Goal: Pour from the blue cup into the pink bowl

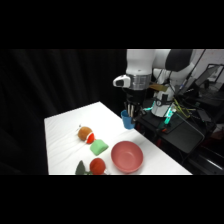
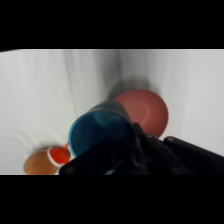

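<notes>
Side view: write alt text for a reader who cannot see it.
A white robot arm's gripper holds the blue cup above the white table's far edge. Nearer the camera sit the pink bowl, a round red toy and a green block.

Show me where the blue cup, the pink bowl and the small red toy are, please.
blue cup (image 1: 128, 120): side view, on its outer wall, below the gripper.
pink bowl (image 1: 127, 156): side view, on its inner floor.
red toy (image 1: 97, 165): side view, left of the bowl.
</notes>
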